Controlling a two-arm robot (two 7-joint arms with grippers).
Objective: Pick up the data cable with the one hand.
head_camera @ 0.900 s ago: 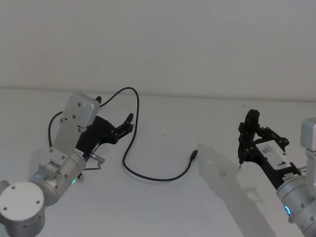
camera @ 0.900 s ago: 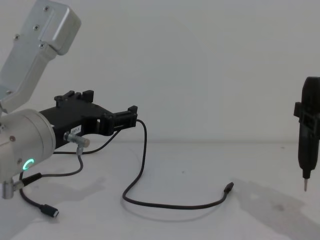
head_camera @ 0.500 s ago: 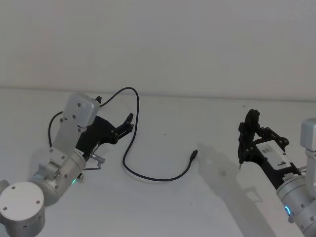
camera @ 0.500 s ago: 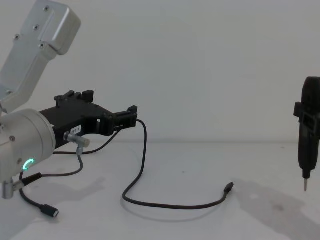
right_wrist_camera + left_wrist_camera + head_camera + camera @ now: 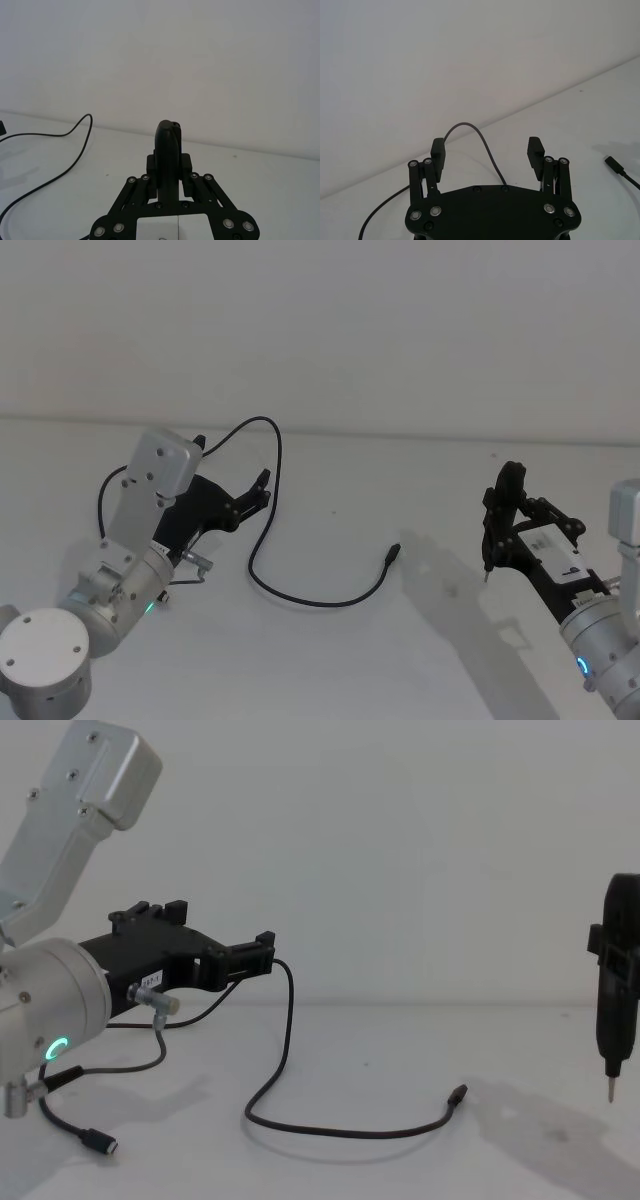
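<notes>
Two grippers sit over a plain white matte table (image 5: 420, 670), w/ a blank pale wall (image 5: 400, 330) behind.

L gripper (image 5: 264, 489) hangs above the table on the left. It's black and angular, on a thick silver cylinder (image 5: 50, 1010) w/ a green ring light (image 5: 58, 1046). Its two fingers are spread wide, gripping nothing.

Cable (image 5: 310, 604) is thin, black and limp-looking. It comes from behind the L arm and arches up off the table right by the L fingertips. In the left wrist view that arch runs through the gap btwn the fingers, apart from both pads. Then it drops, sweeps a wide U across mid-table and ends in a small stubby plug (image 5: 394, 553) lying flat, aimed toward the R side.

Below the L arm the cable's other end (image 5: 62, 1120) curls down to a flat USB-type plug (image 5: 101, 1145) at front left, well apart from the cable's U.

R gripper (image 5: 505, 515) is far right, well clear of the stubby plug. It's closed on a slim black tool (image 5: 620, 980) w/ a rounded body, metal tip (image 5: 611, 1092) pointing down at the table.
</notes>
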